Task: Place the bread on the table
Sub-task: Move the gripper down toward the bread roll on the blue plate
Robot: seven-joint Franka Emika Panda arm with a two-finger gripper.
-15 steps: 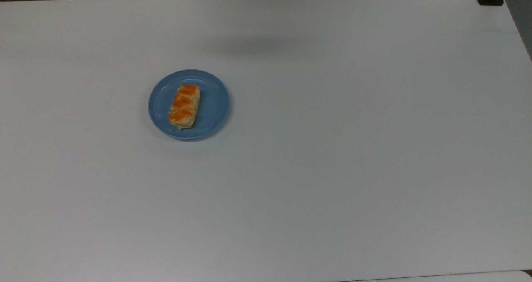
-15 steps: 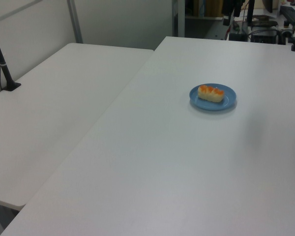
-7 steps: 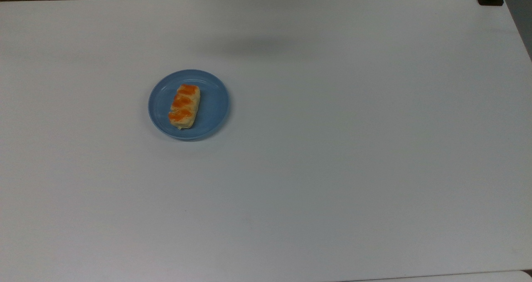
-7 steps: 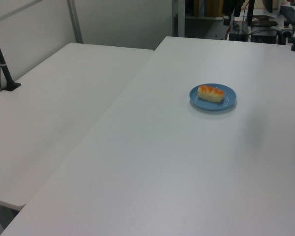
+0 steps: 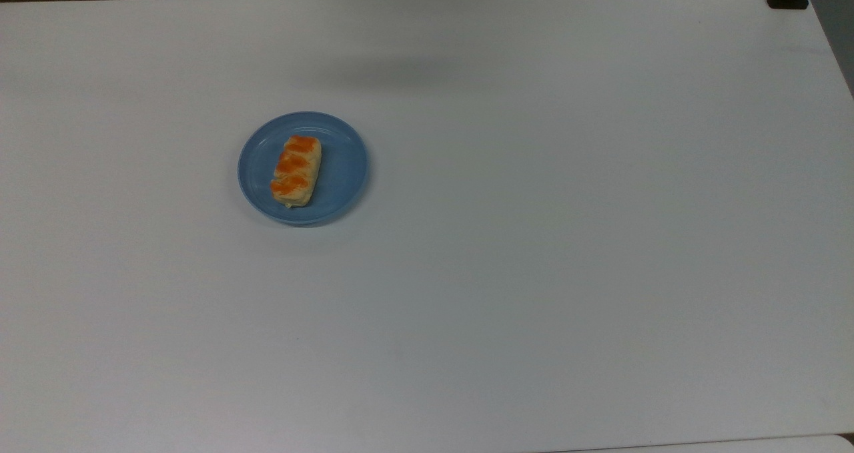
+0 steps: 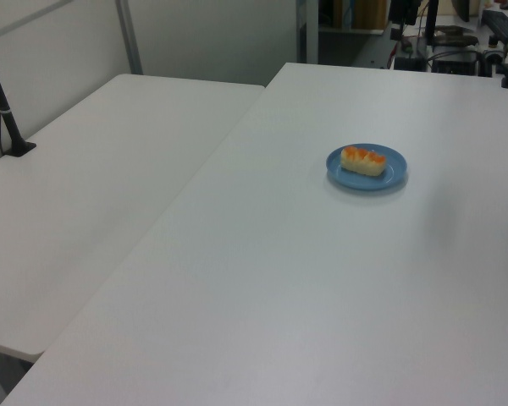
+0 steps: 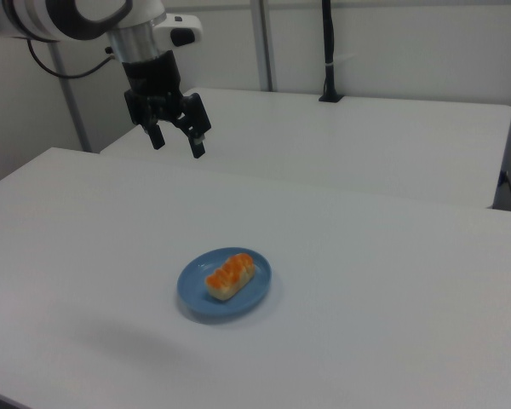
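Bread point(image 5: 296, 171) unmoved on plate point(image 5: 343, 173).

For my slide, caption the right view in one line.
Open two-finger gripper hangs high above the white table, away from the small glazed bread roll lying on the round blue plate.

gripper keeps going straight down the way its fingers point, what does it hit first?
Likely bare table. In the right view the open gripper points down, up and to the right view's left of the blue plate with the bread. Depth unclear.
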